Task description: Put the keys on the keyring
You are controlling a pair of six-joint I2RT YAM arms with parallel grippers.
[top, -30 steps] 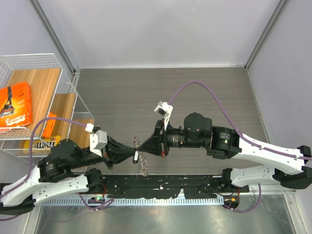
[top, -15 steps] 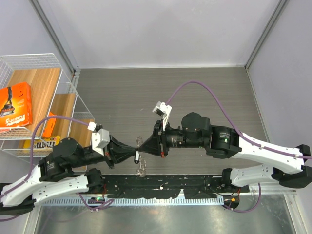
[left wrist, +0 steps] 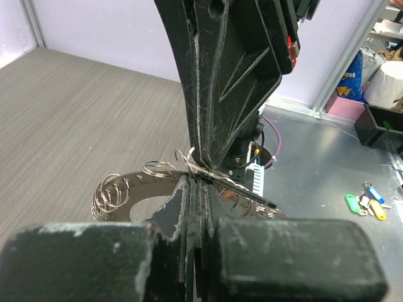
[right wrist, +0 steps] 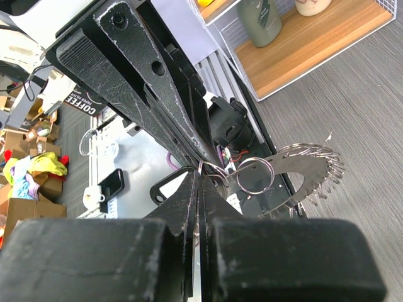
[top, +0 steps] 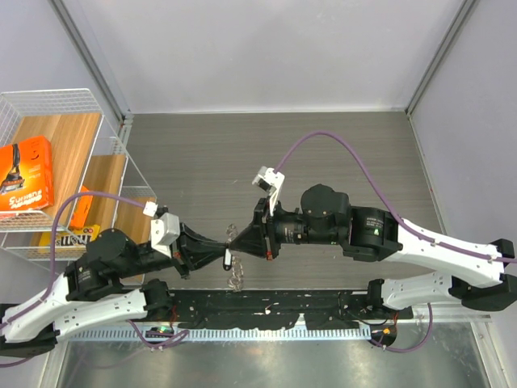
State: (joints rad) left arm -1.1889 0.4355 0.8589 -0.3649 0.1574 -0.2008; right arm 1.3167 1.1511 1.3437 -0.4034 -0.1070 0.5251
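My left gripper (top: 224, 257) and right gripper (top: 236, 242) meet tip to tip above the table's near edge. In the left wrist view my left gripper (left wrist: 194, 182) is shut on a black key tag with a white label (left wrist: 242, 192) lying across its tip. In the right wrist view my right gripper (right wrist: 200, 176) is shut on a thin wire keyring (right wrist: 217, 168). A flat toothed metal disc (right wrist: 302, 179) carrying several split rings (left wrist: 113, 192) hangs just below the tips, and it also shows in the top view (top: 235, 277). The exact contact point is hidden by the fingers.
A white wire basket (top: 113, 145) with an orange box (top: 24, 174) stands at the left. A black cable track (top: 266, 307) runs along the near edge. Coloured key tags (left wrist: 365, 202) lie on the metal surface at the right.
Both grippers have stayed in place, tip to tip. Both grips look unchanged, and the disc still hangs below them.
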